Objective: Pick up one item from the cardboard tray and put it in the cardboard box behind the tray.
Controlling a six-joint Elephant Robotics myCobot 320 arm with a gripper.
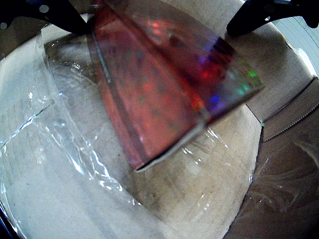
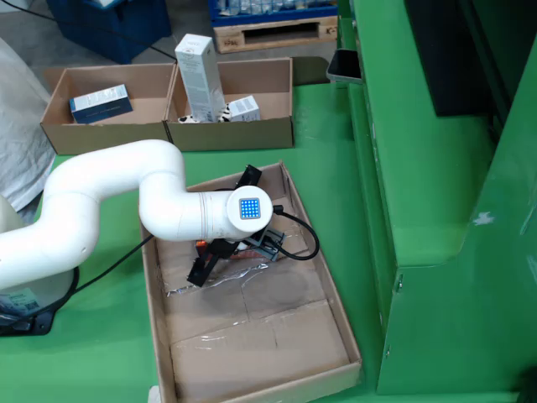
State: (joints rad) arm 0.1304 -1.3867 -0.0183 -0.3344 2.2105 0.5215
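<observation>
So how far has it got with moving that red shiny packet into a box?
Pick-up is under way: the pincer has the red shiny packet between its open fingers, over the cardboard tray. Left: gripping it, carrying it to a cardboard box behind the tray and releasing it.

Glossy holographic red carton [image 1: 164, 84], crinkled clear film [image 1: 75, 149], matt cardboard tray [image 2: 252, 353]

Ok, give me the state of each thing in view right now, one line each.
gripper: open around the red box, over the tray.
red box: not yet held, tilted, still in the tray, plastic wrap clinging.
cardboard tray: open, loose clear film on its floor.
cardboard box: open, a tall white carton upright inside.
</observation>
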